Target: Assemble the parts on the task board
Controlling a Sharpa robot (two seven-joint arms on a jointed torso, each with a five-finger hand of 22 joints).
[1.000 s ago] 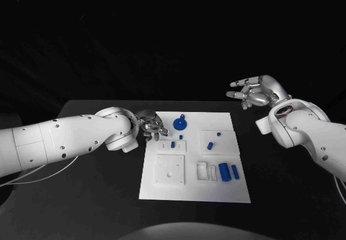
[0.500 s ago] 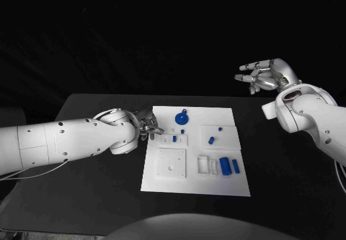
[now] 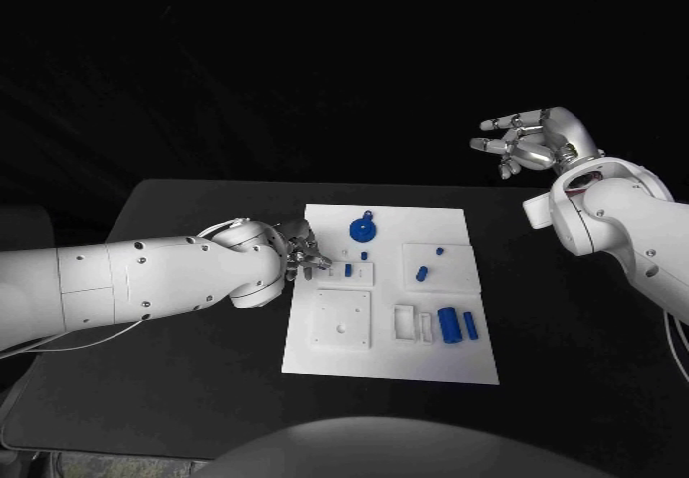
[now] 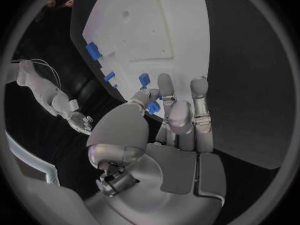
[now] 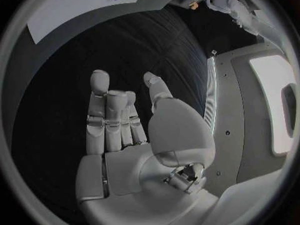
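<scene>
The left robot hand [image 3: 302,251] hangs over the left edge of the task board [image 3: 334,360], which lies in the middle of the black table [image 3: 187,349]. Its fingers [image 4: 167,87] reach out over the white plate, and the left wrist view shows a small blue part [image 4: 152,106] right at the thumb and fingertips; whether this robot hand pinches that part or only touches it cannot be told from either view. In the head view another small blue piece sits just beside the fingertips, in a raised white block of the board. Just beyond the left robot hand, toward the board's far edge, lies a round blue disc with a small loop [image 3: 363,231]. Further across the board from the left robot hand stand a short blue peg [image 3: 422,272] on a square white block and a tiny blue stub [image 3: 436,252] near it. Nearer the robot, two blue cylinders [image 3: 449,324] lie side by side next to two open white slots [image 3: 406,319], and a square white block with holes [image 3: 344,322] lies between those slots and the left arm. The right robot hand [image 3: 532,141] is raised well apart from the board, beyond the far right corner of the table, its fingers spread and lightly curled, with nothing in them.
</scene>
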